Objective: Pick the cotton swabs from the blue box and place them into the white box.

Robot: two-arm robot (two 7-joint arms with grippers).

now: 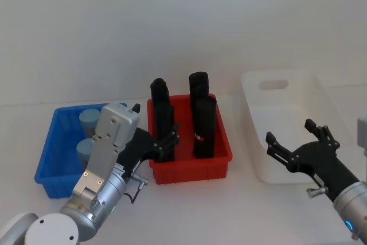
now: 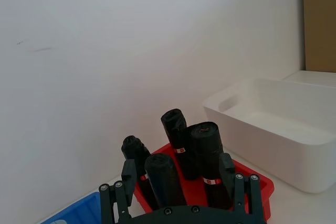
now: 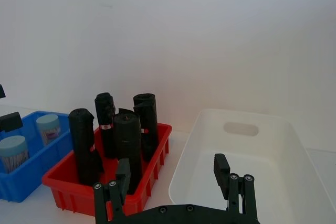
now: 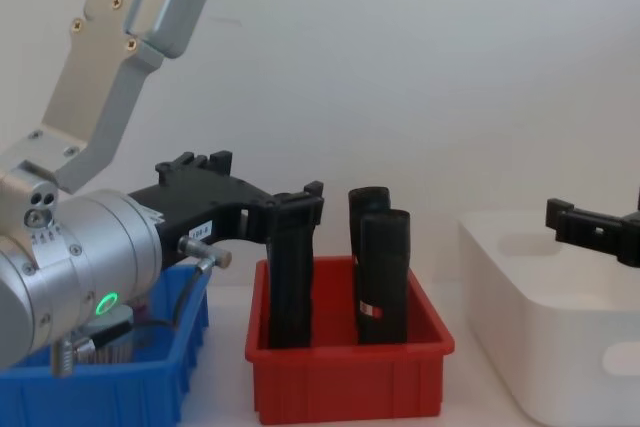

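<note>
While the head view shows the cotton swabs (image 1: pixel 89 120) in the blue box (image 1: pixel 48 154), left of the red bin (image 1: pixel 189 173), the left gripper (image 1: pixel 153 124) hovers spread and empty at that bin's left rim. The right wrist view shows the right gripper (image 3: pixel 172 167), also spread, right of it. Judged step: the reach; next, shift left and descend.

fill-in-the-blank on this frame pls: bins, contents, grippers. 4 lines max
1. The blue box shows ___ tubs of cotton swabs.
2. The black rolls stand upright in the ___ box.
3. The right gripper hangs over the near end of the ___ box.
4. The left gripper, at the red bin's left side, and the right one both have their jaws ___.

Missing words: two; red; white; open.
</note>
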